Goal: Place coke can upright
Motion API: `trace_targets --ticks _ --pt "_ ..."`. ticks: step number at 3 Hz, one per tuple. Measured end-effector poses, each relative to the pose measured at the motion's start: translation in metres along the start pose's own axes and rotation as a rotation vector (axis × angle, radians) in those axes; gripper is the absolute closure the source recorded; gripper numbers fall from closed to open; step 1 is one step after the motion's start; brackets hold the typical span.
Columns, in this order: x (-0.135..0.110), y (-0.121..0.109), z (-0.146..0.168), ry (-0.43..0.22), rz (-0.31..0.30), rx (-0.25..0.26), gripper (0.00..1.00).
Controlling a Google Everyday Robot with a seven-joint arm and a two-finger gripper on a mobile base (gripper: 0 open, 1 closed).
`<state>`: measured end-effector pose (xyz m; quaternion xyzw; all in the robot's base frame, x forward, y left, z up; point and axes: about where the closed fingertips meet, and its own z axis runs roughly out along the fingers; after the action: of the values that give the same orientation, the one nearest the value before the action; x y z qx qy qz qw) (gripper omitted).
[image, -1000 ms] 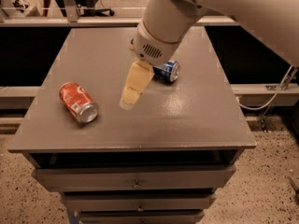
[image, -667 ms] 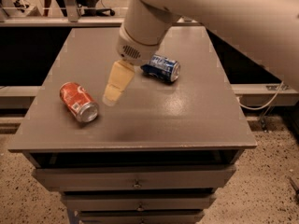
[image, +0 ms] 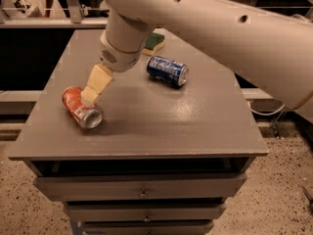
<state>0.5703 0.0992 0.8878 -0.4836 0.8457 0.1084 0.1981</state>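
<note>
The coke can, red-orange with silver ends, lies on its side at the left of the grey table top, its silver end facing the front. My gripper hangs from the large white arm and reaches down to the can's upper right side, its pale fingertip right over or touching the can.
A blue can lies on its side near the table's middle back. A green and yellow sponge sits at the back edge. Drawers run below the table front. A speckled floor surrounds the table.
My gripper has moved left and down, from beside the blue can to the coke can. The coke can and blue can lie where they were.
</note>
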Motion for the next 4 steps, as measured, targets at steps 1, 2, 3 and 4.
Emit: trace_targets --ticks 1,2,3,4 --pt "-0.014 0.009 0.007 -0.029 0.055 -0.056 0.0" --pt "-0.028 0.022 0.015 -0.042 0.081 -0.108 0.0" --pt "-0.037 0.038 0.032 -0.004 0.076 -0.114 0.0" --pt "-0.041 0.046 0.049 0.059 0.071 -0.066 0.0"
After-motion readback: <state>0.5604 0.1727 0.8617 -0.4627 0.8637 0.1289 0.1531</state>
